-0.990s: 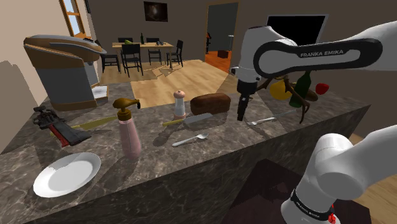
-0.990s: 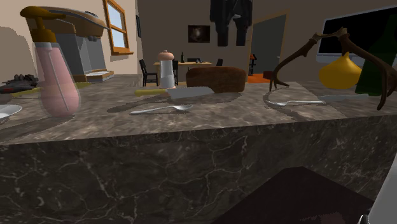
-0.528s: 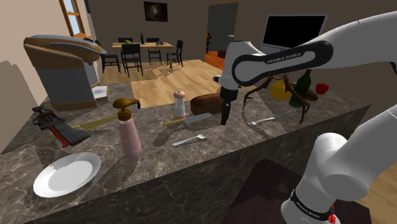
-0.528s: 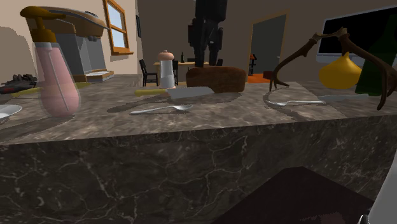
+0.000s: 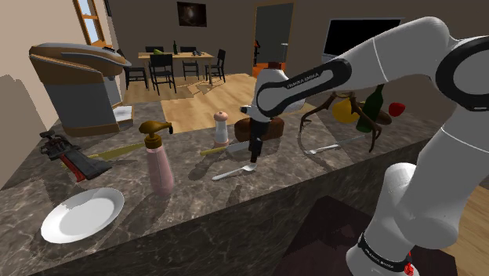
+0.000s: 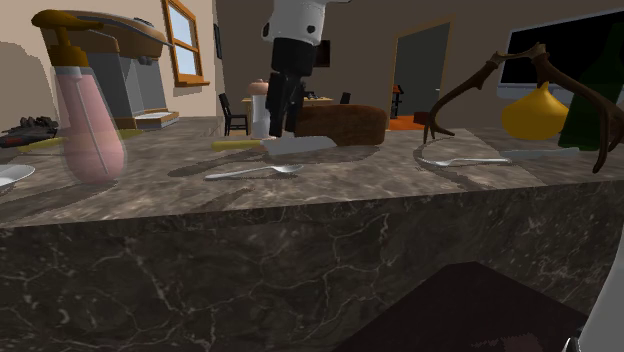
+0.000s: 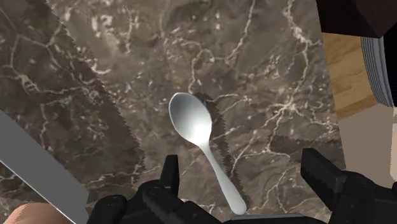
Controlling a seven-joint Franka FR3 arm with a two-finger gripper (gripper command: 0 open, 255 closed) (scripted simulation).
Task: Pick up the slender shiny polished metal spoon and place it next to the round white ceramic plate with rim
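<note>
In the shoulder view the gripper [image 5: 252,157] hangs just above the bowl end of the spoon [image 5: 234,172], which lies flat on the dark marble counter [image 5: 192,188] near the middle of the frame. A second ago the hand stood farther toward the right, close to the other piece of cutlery [image 5: 321,148]; it has since swept left and come lower. The spoon has not shifted. The white plate [image 5: 82,213] sits at the lower left as before, well apart from the spoon, with the pink pump bottle [image 5: 160,163] between the two. In the second exterior view the gripper [image 6: 279,128] has come down into the upper middle of the frame, clear of the counter, and the spoon [image 6: 254,172] lies below it and slightly to the left, while the plate's rim [image 6: 8,177] just shows at the far left edge. In the wrist view the gripper [image 7: 245,191] is released and empty, its fingers [image 7: 168,181] standing wide apart. The spoon [image 7: 205,141] lies straight ahead with its handle running in between them, nearer one finger and touching neither. The approach looks almost finished: lining up seems done, and what remains is the last descent, a close on the thin handle, and the carry across to the plate.
</note>
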